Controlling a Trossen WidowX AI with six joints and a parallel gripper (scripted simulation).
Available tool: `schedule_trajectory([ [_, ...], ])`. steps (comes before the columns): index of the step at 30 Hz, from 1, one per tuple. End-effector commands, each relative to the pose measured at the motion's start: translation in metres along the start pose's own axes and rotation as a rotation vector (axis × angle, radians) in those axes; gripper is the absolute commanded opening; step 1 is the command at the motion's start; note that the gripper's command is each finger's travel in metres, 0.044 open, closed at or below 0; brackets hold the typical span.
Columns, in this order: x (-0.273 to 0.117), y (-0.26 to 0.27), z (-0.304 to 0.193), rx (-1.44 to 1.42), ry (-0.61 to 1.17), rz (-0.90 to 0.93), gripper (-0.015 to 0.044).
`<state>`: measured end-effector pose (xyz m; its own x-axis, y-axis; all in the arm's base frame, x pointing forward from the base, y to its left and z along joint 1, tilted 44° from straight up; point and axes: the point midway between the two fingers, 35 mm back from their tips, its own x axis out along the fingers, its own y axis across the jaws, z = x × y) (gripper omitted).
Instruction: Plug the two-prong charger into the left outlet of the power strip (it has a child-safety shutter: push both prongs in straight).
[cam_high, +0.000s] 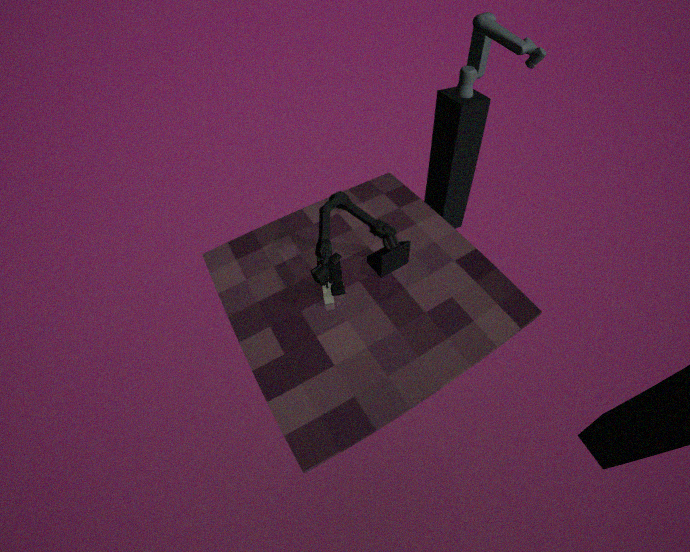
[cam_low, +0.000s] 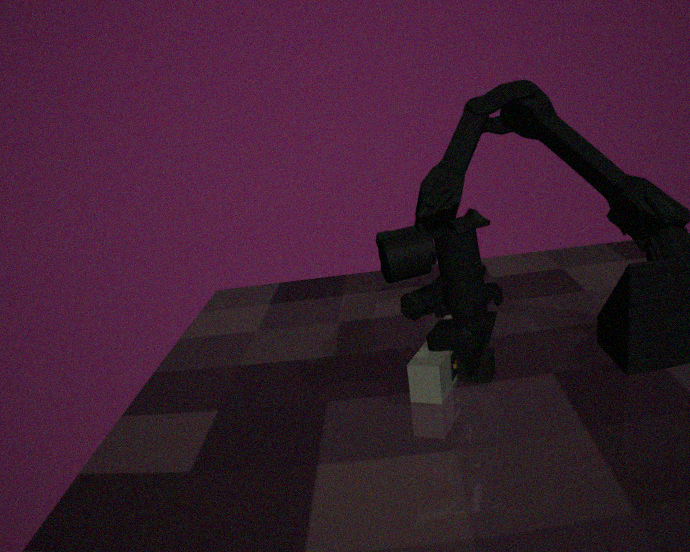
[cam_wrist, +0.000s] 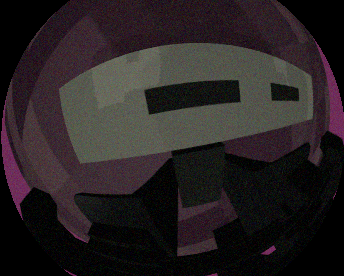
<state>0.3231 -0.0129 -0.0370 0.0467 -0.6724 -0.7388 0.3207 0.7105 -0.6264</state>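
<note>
Overhead, the black arm (cam_high: 357, 211) (cam_low: 581, 155) bends up from its dark base (cam_high: 395, 260) (cam_low: 656, 322), peaks at the elbow, and drops its forearm toward the patchwork surface (cam_high: 397, 368) (cam_low: 397, 495). The tool (cam_high: 333, 283) (cam_low: 463, 348) (cam_wrist: 192, 159) points down right beside a pale power strip (cam_high: 328, 295) (cam_low: 427, 379) (cam_wrist: 115, 127). Behind the surface, a grey arm (cam_high: 503, 35) stands on a tall dark pedestal (cam_high: 454, 155), well apart from the black one.

From the side, I see the same arch, with the wrist hanging steeply and the tool low over the surface. It hides part of the strip, whose near end faces me and whose reflection shows in the surface below. A tiny yellow spot sits between the strip and the tool; I can't make out what it belongs to.

Down at the wrist, the fingers are closed on a dark block, which I take to be the charger (cam_wrist: 201, 180). It is at the strip's edge in this view, and whether they touch I can't tell. Two dark openings, one long and one short, show on the strip's face. The prongs are out of my sight, so I can't say how they stand to the left outlet.
</note>
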Motion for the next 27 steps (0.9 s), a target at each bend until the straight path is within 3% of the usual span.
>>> schedule_trajectory([
  [1,-0.0003,0.0006,0.0032,0.001,-0.007,0.002,0.0000],
  [27,-0.0017,0.0006,0.0130,0.002,-0.008,0.003,0.0000],
])
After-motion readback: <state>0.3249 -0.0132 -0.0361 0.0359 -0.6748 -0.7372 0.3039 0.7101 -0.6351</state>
